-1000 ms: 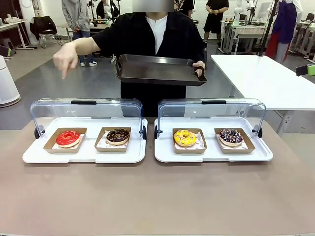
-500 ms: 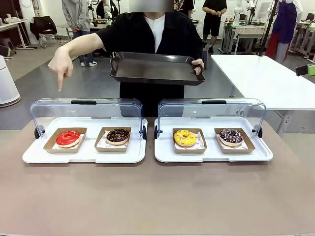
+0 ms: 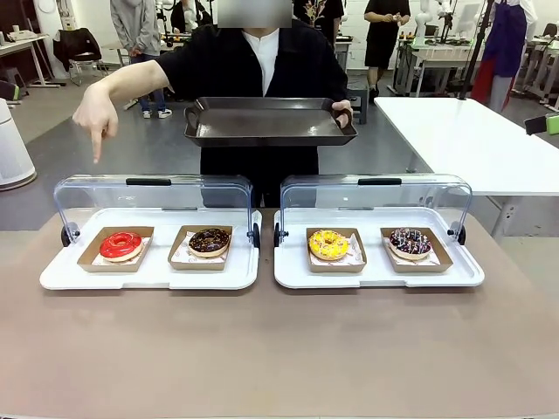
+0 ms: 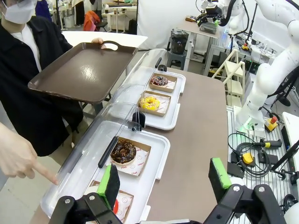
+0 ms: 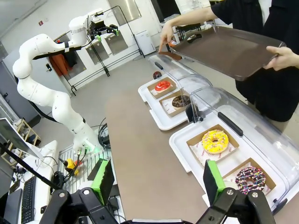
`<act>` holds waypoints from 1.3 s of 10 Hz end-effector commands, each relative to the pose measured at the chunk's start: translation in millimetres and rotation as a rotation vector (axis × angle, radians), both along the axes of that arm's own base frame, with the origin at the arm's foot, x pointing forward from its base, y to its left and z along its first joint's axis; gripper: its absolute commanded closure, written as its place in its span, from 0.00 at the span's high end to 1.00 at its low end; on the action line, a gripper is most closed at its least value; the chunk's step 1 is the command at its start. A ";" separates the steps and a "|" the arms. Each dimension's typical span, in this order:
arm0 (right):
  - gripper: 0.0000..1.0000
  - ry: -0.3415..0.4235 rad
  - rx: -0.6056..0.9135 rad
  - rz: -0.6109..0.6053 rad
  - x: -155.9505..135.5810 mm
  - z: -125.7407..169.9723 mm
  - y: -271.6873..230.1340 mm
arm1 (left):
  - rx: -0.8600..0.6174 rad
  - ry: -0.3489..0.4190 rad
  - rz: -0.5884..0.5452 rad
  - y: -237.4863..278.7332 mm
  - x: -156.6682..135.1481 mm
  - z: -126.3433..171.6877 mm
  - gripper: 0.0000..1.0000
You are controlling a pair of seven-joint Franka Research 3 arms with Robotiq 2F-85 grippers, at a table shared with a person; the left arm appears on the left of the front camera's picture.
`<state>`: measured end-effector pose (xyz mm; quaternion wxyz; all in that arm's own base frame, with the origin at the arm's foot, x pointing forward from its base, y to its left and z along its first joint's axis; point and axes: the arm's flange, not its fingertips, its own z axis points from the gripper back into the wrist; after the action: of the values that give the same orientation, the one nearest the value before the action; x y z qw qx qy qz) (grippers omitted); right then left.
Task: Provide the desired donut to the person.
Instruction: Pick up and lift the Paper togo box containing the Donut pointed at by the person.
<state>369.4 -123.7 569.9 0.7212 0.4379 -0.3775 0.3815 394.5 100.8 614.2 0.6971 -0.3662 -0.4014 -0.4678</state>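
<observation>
1. Red icing marks the likely choice. The person's pointing hand point(image 3: 94, 118) hangs beyond the far left corner of the surface, with its finger aimed down toward the red donut point(image 3: 120, 244).
2. That donut sits in a brown card tray point(image 3: 145, 236) at the left end of the left display case point(image 3: 148, 278), with a chocolate donut point(image 3: 210, 241) just beside it.
3. The left end effector point(image 4: 163, 179) is wide and holds nothing. The right end effector point(image 5: 158, 179) is also wide and holds nothing.
4. The left arm is the better pick, since the target lies on its side of the surface.
5. The clear cover point(image 3: 153, 199) appears rolled back toward the far edge. Approach from the near edge and stay low enough to miss it.
6. Grip the card tray's rim rather than the glaze, so the icing stays clean and the donut rides level.
7. Keep clear of the chocolate donut's tray while closing.
8. Lift straight up before travelling toward the person's serving tray point(image 3: 266, 122), which is held above the far edge, and set the load down flat on it.
</observation>
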 end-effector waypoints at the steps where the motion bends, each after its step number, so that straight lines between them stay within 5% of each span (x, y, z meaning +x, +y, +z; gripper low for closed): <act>1: 1.00 -0.006 0.014 0.007 1.1 0.2 0.7 | -0.005 -0.004 -0.007 1.0 0.2 2.8 1.00; 13: 1.00 -0.006 0.014 0.007 1.1 0.2 0.7 | -0.005 -0.004 -0.007 1.0 0.2 2.8 1.00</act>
<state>369.3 -123.7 569.9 0.7212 0.4380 -0.3774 0.3816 394.5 100.8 614.2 0.6971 -0.3662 -0.4014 -0.4678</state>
